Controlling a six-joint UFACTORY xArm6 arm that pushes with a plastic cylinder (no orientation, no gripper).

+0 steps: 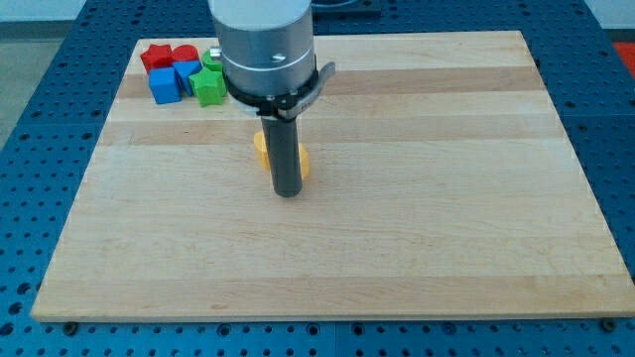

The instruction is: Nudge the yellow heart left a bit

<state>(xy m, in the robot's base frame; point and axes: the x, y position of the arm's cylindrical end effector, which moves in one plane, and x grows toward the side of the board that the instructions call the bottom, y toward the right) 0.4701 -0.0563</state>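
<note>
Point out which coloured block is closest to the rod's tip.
The yellow heart block: it sits right behind my tip, partly hidden by the rod. The red, blue and green blocks are clustered far off at the view's top left.

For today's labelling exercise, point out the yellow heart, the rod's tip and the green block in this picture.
yellow heart (260,147): camera view, on its left lobe showing beside the rod.
my tip (287,193): camera view, the rod's very end, just below the heart.
green block (209,87): camera view, on its top face.
</note>
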